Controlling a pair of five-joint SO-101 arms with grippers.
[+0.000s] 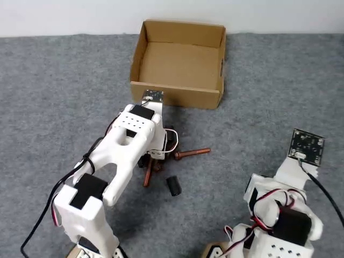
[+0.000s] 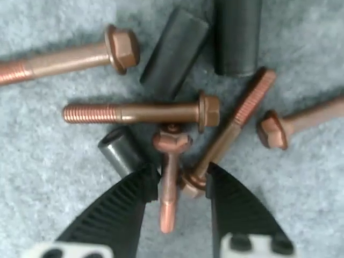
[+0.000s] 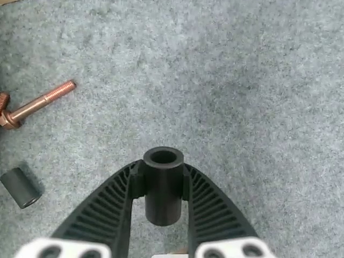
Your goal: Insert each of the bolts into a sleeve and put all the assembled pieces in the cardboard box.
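Several copper bolts and black sleeves lie in a heap on the grey carpet. In the left wrist view my left gripper point(image 2: 180, 172) stands open, its fingers on either side of one bolt point(image 2: 169, 183); a second bolt's head point(image 2: 191, 185) lies against one finger. Around them lie more bolts point(image 2: 140, 113) and sleeves point(image 2: 174, 51) point(image 2: 121, 153). From above, the left gripper point(image 1: 153, 158) is down on the heap. My right gripper point(image 3: 161, 172) is shut on an upright black sleeve point(image 3: 163, 199), above bare carpet. The cardboard box point(image 1: 177, 97) stands open behind the heap.
A lone bolt point(image 1: 192, 153) and a loose sleeve point(image 1: 173, 185) lie to the right of the heap. The right wrist view picks up a bolt point(image 3: 37, 105) and a sleeve point(image 3: 20, 187) off to one side. The right arm point(image 1: 279, 209) sits at the front right.
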